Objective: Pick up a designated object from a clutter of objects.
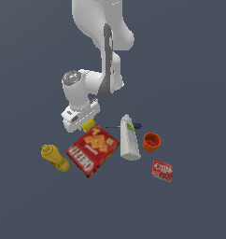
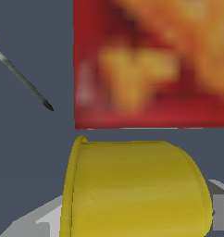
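Observation:
The designated object, a small stubby yellow can (image 1: pixel 88 124), lies on its side at the far corner of the red cracker box (image 1: pixel 92 150). My gripper (image 1: pixel 85 121) is down over it. The wrist view has the yellow can (image 2: pixel 134 187) filling the near field, with a grey fingertip (image 2: pixel 37 221) against one end and the other fingertip (image 2: pixel 220 208) against the opposite end. Both fingers look pressed onto the can. The cracker box (image 2: pixel 151 65) lies just beyond it.
A yellow mustard bottle (image 1: pixel 55 158) lies on the exterior view's left of the cracker box. A white bottle (image 1: pixel 129 138), a thin dark pen-like tool (image 1: pixel 126 126) (image 2: pixel 23 81), an orange cup (image 1: pixel 151 141) and a small red box (image 1: pixel 162 170) lie to its right.

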### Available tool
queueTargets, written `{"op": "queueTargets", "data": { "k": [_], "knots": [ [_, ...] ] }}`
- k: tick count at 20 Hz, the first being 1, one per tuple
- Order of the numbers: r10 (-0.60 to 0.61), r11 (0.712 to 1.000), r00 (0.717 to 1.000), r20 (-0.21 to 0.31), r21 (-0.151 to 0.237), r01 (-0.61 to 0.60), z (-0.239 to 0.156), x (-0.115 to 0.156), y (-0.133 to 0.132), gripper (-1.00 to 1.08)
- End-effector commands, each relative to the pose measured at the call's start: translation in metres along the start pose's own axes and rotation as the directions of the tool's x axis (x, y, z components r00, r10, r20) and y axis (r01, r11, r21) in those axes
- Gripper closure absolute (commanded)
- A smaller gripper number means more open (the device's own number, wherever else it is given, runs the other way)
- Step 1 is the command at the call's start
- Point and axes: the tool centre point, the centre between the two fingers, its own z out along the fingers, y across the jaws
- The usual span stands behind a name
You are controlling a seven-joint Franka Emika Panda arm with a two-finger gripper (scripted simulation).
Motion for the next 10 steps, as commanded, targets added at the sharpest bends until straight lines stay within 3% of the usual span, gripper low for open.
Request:
{"op": "queueTargets", "data": {
  "k": [1,10],
  "knots": [
    [-0.001,1.0,1.0,-0.001,-0.002,0.001,-0.015,0.002,-0.003,1.08],
    [-0.001,1.0,1.0,0.0,-0.002,0.001,-0.087,0.005,-0.02,1.08]
  ]
}}
